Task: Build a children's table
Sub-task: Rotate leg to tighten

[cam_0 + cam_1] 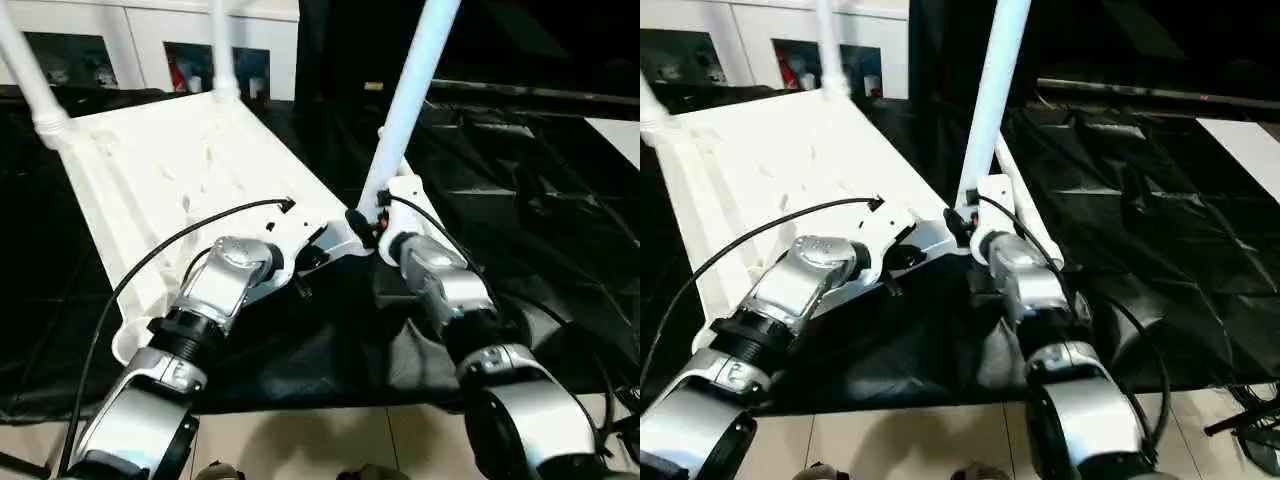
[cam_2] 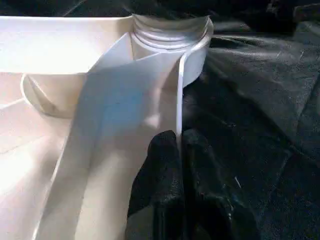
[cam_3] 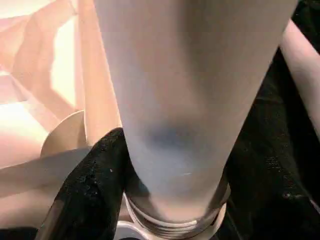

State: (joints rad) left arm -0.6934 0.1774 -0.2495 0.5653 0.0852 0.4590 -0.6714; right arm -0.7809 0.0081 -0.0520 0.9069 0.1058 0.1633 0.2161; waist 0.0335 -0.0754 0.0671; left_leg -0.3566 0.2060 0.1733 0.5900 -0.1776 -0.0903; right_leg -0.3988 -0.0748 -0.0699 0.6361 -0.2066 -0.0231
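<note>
Both end effectors at tabletop rim

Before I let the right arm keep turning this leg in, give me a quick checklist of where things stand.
1. Left gripper pinched on the table top's side wall: ok.
2. Right gripper around the near leg, low by its base: ok.
3. Leg upright in the corner socket: ok.
4. Leg screwed fully home: not ok, threads visible in the right wrist view.
5. Two far legs standing in their sockets: ok.
6. Fourth leg fitted: not yet.
</note>
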